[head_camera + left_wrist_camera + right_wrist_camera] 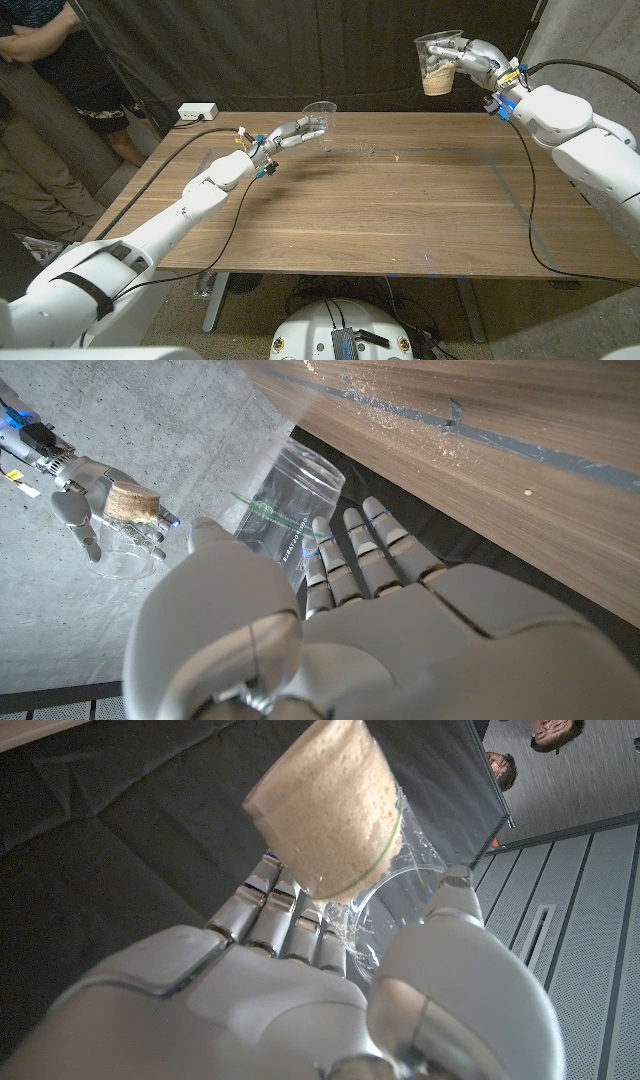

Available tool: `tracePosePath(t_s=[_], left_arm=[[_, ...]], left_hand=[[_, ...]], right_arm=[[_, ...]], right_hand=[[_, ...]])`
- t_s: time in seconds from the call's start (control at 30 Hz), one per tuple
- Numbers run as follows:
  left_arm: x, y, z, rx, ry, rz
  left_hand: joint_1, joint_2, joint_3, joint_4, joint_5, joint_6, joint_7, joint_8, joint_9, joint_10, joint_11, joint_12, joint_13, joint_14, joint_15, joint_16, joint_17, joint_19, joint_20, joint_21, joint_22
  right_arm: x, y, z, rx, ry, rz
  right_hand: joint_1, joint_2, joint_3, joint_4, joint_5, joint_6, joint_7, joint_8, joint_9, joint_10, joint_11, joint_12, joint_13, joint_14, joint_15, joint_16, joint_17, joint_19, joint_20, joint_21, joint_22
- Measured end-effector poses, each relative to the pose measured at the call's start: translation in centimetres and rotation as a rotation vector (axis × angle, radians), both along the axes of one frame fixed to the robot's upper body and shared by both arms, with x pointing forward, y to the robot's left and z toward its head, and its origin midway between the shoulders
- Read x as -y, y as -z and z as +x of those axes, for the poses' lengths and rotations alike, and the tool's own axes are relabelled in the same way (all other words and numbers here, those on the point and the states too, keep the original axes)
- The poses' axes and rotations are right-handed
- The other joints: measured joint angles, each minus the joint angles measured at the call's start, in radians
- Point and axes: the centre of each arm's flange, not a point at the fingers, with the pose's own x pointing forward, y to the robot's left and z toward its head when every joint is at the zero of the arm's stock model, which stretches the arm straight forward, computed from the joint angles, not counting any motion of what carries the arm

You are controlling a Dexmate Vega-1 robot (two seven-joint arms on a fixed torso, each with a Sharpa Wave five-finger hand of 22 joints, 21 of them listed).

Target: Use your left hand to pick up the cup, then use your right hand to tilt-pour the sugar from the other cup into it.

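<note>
Head view looks down on both arms over the wooden table (400, 210). The left hand (296, 131) holds an empty clear cup (318, 116) above the far part of the table, toward the robot's left. The right hand (472, 62) grips the sugar cup (438, 64) well above the table's far right corner, upright or only slightly tipped, its lower half full of pale brown sugar (437, 81). The two cups are well apart. A person (40, 100) stands at the far left edge, and a white power strip (196, 113) lies beside the table's far left corner.

Left wrist view brings in the grip itself: the fingers (350, 555) of the left hand (330, 630) wrap the empty cup (295, 510) with the thumb on its other side, and small print shows on the cup wall. It also shows grains scattered on the table (470, 480) near a taped line (400, 412), and the right hand (85, 500) with its cup (130, 510) beyond.

Right wrist view shows the right hand (300, 990) closed around the sugar cup (345, 850), the sugar (325, 815) packed toward the base, and a green line around the cup wall.
</note>
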Motion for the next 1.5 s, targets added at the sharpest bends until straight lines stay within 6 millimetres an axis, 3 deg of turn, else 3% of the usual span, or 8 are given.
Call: tracePosePath(t_s=[0.9, 1.5], left_arm=[[0.3, 0.5, -0.4, -0.002, 0.016, 0.011], [0.4, 1.3, -0.9, -0.005, 0.021, 0.004]], left_hand=[[0.004, 0.004, -0.003, 0.003, -0.008, 0.002, -0.002, 0.000, 0.000, 0.000, 0.000, 0.000, 0.004, 0.004, 0.004, 0.000, 0.005, 0.000, 0.000, 0.000, 0.000], [0.004, 0.004, 0.002, 0.007, -0.013, 0.002, -0.002, 0.000, 0.000, 0.000, 0.000, 0.000, 0.005, 0.004, 0.004, 0.000, 0.005, 0.000, 0.000, 0.000, 0.000]], right_arm=[[-3.8, -2.8, -1.6, -0.030, 0.016, -0.125], [-6.1, -2.8, -2.0, -0.062, -0.017, -0.186]], right_hand=[[0.039, 0.003, 0.016, -0.016, -0.004, 0.008, 0.003, -0.004, 0.000, 0.019, 0.003, -0.004, 0.004, 0.013, 0.001, 0.000, 0.000, 0.010, 0.004, 0.000, 0.000], [0.048, -0.003, 0.016, -0.016, -0.008, 0.013, 0.008, -0.005, 0.005, 0.018, 0.003, -0.008, 0.004, 0.013, 0.001, 0.000, 0.000, 0.012, 0.002, 0.000, 0.000]])
